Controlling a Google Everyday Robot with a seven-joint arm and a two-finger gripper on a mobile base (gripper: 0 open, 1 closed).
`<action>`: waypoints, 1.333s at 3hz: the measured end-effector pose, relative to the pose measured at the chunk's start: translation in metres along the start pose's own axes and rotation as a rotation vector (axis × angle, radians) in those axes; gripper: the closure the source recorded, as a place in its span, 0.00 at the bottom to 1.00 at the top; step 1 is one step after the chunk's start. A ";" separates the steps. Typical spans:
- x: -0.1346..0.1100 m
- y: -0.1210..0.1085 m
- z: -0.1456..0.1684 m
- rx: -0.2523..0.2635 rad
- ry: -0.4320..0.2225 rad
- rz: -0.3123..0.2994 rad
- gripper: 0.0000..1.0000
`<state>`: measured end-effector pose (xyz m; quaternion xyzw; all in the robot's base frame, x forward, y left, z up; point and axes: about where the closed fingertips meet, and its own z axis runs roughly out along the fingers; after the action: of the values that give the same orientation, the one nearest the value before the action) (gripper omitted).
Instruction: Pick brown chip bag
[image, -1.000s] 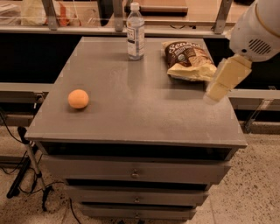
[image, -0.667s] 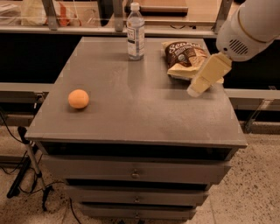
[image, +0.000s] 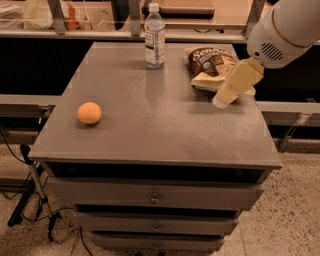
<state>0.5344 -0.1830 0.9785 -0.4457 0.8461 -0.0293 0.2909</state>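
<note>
One hand (image: 221, 100) at brown chip bag (image: 209, 61) near-right edge.

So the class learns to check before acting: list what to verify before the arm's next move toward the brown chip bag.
1. The brown chip bag lies in view on the drawer cabinet top: ok.
2. The gripper is at the bag's front right edge: ok.
3. The gripper touches the bag: cannot tell.
4. The water bottle stands upright, apart from the bag: ok.
5. The orange sits far left, off the path: ok.
</note>
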 end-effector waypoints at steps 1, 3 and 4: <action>-0.003 -0.015 0.012 0.032 -0.024 0.083 0.00; -0.023 -0.082 0.068 0.138 -0.096 0.336 0.00; -0.033 -0.102 0.093 0.201 -0.090 0.438 0.00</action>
<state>0.6723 -0.1996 0.9479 -0.2214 0.9015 -0.0298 0.3707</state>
